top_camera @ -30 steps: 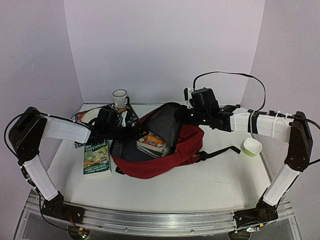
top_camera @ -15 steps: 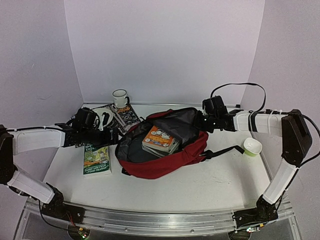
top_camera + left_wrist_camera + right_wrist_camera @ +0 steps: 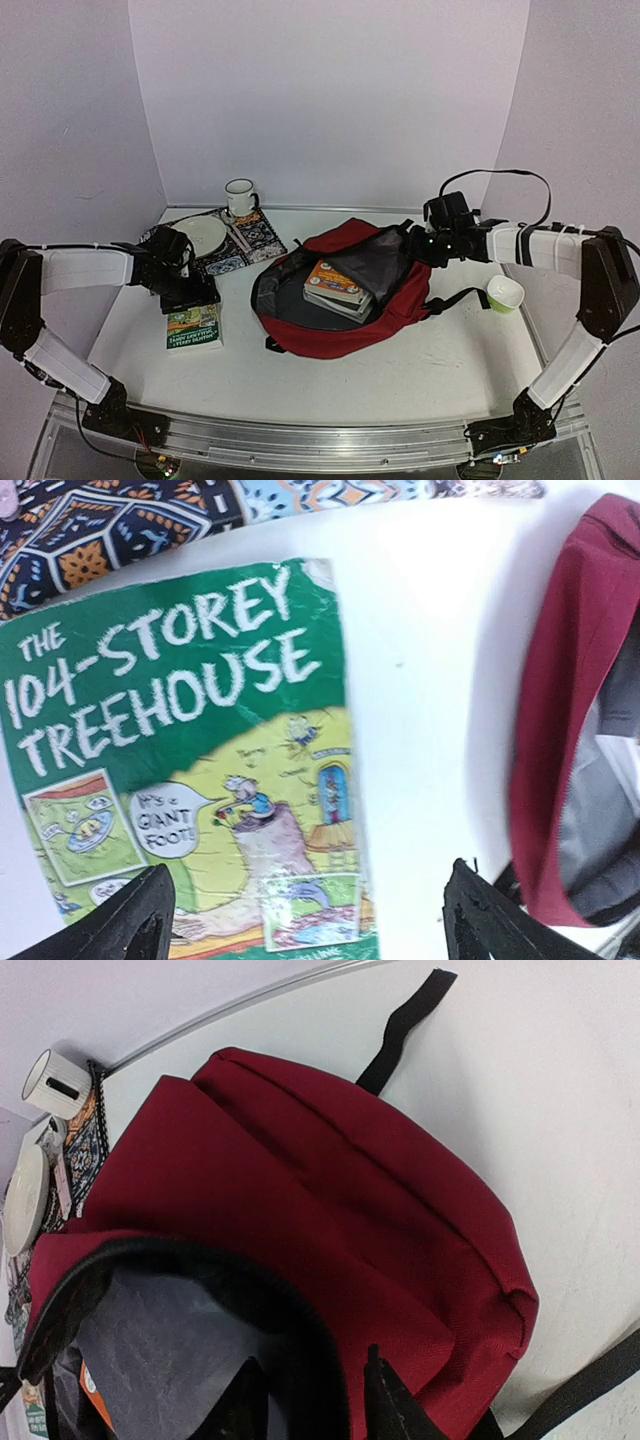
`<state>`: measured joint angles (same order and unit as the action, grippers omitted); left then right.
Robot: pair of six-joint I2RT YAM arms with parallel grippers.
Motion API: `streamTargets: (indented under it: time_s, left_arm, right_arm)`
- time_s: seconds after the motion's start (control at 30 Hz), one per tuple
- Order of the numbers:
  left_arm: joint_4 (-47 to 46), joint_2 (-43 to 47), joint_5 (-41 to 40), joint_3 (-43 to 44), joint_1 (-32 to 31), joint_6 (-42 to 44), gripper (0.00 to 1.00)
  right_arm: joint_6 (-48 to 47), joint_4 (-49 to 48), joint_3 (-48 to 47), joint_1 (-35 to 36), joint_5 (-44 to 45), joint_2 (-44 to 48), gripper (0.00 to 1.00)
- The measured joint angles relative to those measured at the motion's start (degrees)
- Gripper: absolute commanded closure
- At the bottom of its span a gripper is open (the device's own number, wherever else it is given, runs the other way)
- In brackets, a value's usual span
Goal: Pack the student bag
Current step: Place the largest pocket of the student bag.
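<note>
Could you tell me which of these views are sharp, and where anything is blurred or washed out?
Top external view: evenly lit, soft shadows under the student bag. Left wrist view: the green book reads sharply, the white table washes out. Right wrist view: the bag fabric is clear, the right tool dark and soft.

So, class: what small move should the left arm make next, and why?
Probably lower the left gripper onto the green book and close on it: its jaws stand open right above that book, which lies on the table outside the student bag, whose mouth gapes with other books already inside.
</note>
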<state>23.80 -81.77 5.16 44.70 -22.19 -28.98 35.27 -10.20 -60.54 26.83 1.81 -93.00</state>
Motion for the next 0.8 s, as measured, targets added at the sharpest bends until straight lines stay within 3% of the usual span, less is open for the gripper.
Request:
streamTargets:
  time_s: [0.1, 0.23, 0.53, 0.8]
  left_arm:
    - [2.8, -2.6, -4.0, 2.7, -2.1, 0.7, 0.07]
    - [6.6, -7.4, -10.6, 7.6, -7.0, 0.8, 0.07]
    - [12.9, -15.3, -20.8, 13.6, -10.4, 1.1, 0.13]
    - [17.3, -23.4, -27.0, 18.9, -12.8, 1.6, 0.24]
  right_arm:
    - [-1.2, 0.4, 0.4, -0.1, -2.2, 1.3, 0.3]
    - [-1.7, 0.4, 1.6, -0.1, -4.6, 3.9, 0.18]
    - [-2.0, 0.3, 7.6, 0.5, -7.5, 12.1, 0.04]
    - [-1.6, -0.1, 11.3, 2.8, -7.7, 15.3, 0.02]
